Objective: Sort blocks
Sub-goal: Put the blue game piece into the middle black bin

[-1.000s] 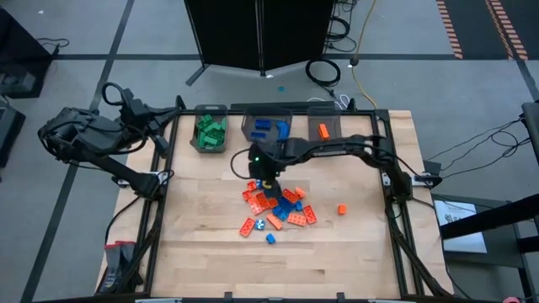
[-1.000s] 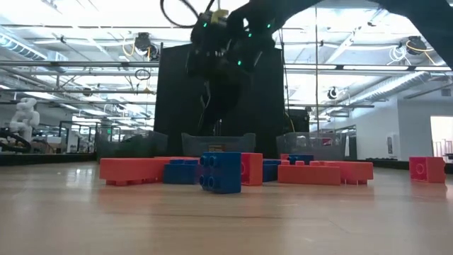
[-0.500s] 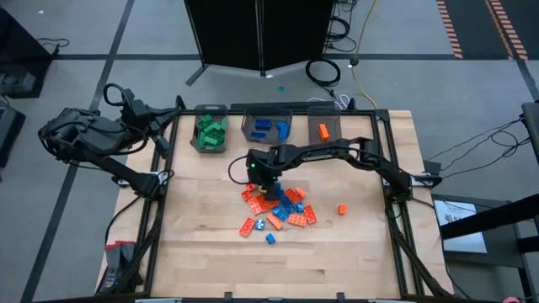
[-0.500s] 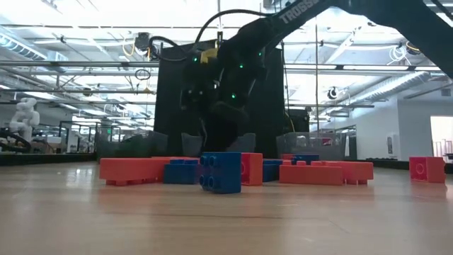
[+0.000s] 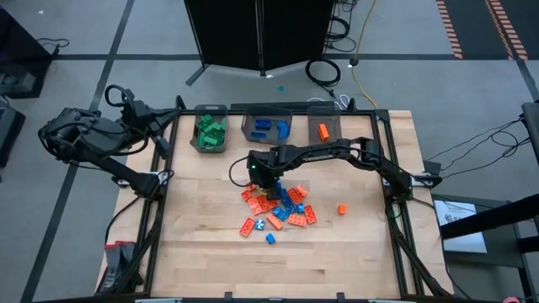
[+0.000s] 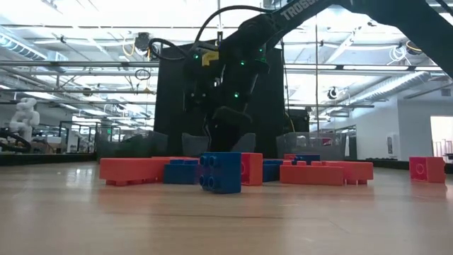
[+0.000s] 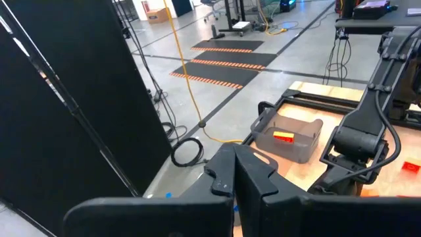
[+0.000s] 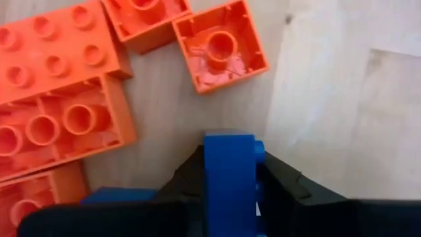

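The blocks (image 5: 276, 209) lie in a loose heap of orange-red and blue pieces at the centre of the high view, on the wooden table (image 5: 202, 252). One small blue block (image 5: 270, 239) sits just below the heap, and a lone orange-red block (image 5: 342, 209) lies apart toward the right.

At the left edge of the high view the left arm is folded back off the table. Its left gripper (image 7: 235, 172) shows in the left wrist view with its dark fingers pressed together and nothing between them.

The right arm reaches in from the right of the frame and crosses above the table, hiding the upper part of the heap. Its right gripper (image 8: 229, 172) is down at the heap's upper left corner. In the right wrist view its two fingers (image 8: 279, 181) are clamped on a blue block (image 8: 229, 178) held on edge. Just beyond it lie an overturned orange-red square block (image 8: 220, 45) and larger orange-red blocks (image 8: 56, 105). In the low view a blue block (image 6: 220, 172) stands in front of the row and blocks the view of the gripper's tips.

Along the top of the table stand three grey bins. From left to right, the first bin (image 5: 195, 135) holds green blocks (image 5: 210, 130). The middle bin (image 5: 246, 128) holds a few blue blocks (image 5: 269, 127). The third bin (image 5: 333, 126) holds one orange-red block (image 5: 322, 130).
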Available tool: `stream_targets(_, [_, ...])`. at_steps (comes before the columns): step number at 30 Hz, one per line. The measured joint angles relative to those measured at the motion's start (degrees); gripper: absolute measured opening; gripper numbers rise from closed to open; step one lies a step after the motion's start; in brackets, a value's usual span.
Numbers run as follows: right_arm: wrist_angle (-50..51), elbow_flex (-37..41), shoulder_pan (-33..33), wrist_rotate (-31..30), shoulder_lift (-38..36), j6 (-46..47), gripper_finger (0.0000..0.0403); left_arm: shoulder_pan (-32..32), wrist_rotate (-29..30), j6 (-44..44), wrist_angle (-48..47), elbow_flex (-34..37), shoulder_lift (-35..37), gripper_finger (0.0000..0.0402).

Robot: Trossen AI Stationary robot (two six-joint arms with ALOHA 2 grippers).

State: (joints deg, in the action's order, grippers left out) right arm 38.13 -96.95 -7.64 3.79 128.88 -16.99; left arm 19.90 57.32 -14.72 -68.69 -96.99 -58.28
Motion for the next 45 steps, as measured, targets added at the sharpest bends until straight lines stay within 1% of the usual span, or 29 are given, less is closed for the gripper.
stream_targets(4, [-0.14,-1.19,-1.1,-2.01,-0.97,1.6,0.0072,0.0,0.0,0.0,0.0,0.0,0.0,0.0])
stream_targets(6, [0.04,-3.65,-2.82,-1.86,-2.21,2.62,0.0072,0.0,0.01,0.0,-0.01,0.0,-0.01,0.0])
stream_targets(7, [-0.34,-5.29,-3.79,-0.86,-2.89,3.05,0.0072,0.0,0.0,0.0,-0.02,0.0,0.0,0.0])
stream_targets(11, [-7.49,-10.69,-8.94,3.54,-4.85,7.82,0.0072,0.0,0.02,0.0,0.03,0.05,-0.07,0.0])
stream_targets(13, [-10.18,-12.72,-12.35,3.63,-4.58,10.33,0.0072,0.0,0.07,-0.02,0.01,0.73,-0.04,0.0])
stream_targets(16, [-12.3,-13.35,-17.24,1.38,-4.03,13.37,0.0072,0.0,0.06,-1.44,-0.04,2.03,-0.05,0.0])
stream_targets(18, [-9.7,-13.35,-19.66,0.05,-3.62,15.23,0.0072,0.0,0.06,-1.55,0.11,3.16,-0.07,0.0])
stream_targets(20, [-7.79,-13.35,-21.12,0.61,-2.78,15.62,0.0072,0.0,0.05,-1.55,0.02,4.43,-0.04,0.0])
stream_targets(22, [-3.82,-13.2,-21.96,0.88,-2.1,15.52,0.0072,0.0,0.02,-1.57,0.01,5.19,-0.12,0.0])
stream_targets(24, [-2.27,-13.21,-22.39,0.98,-2.05,14.2,0.0074,0.0,0.07,-1.53,0.19,5.4,-0.16,0.0])
stream_targets(25, [-1.11,-13.25,-22.47,0.99,-2.17,13.28,0.0086,0.02,0.09,-1.53,0.42,5.4,-0.22,0.0])
stream_targets(26, [-0.19,-13.25,-22.5,0.76,-2.26,12.65,0.0107,0.0,0.28,-1.55,0.72,5.38,-0.18,0.0])
stream_targets(30, [3.3,-13.25,-22.39,-1.85,-2.23,11.65,0.0221,0.0,0.6,-1.52,0.69,5.38,0.12,0.0])
stream_targets(32, [3.87,-13.25,-22.37,-1.93,-2.4,11.33,0.0269,0.0,0.62,-1.51,0.69,5.38,0.31,0.0])
stream_targets(34, [4.23,-13.25,-22.36,-2.1,-2.65,11.28,0.0299,0.0,0.68,-1.51,0.68,5.38,0.42,0.0])
stream_targets(36, [4.55,-13.31,-22.18,-0.74,-3.02,11.63,0.0311,0.0,0.68,-1.51,0.68,5.38,0.39,0.0])
stream_targets(39, [6.72,-13.26,-20.52,8.27,-4.66,10.03,0.0308,0.0,0.68,-1.53,0.66,5.38,0.42,0.0])
stream_targets(41, [9.32,-13.41,-17.59,13.98,-6.15,7.47,0.03,0.0,0.66,-1.53,0.63,5.38,0.42,0.0])
stream_targets(43, [13.75,-13.42,-13.95,16.02,-6.91,3.6,0.0291,0.0,0.66,-1.53,0.43,5.38,0.39,0.0])
stream_targets(45, [17.8,-13.4,-10.06,16.02,-6.8,0.42,0.0284,0.0,0.66,-1.51,0.42,5.38,0.39,0.0])
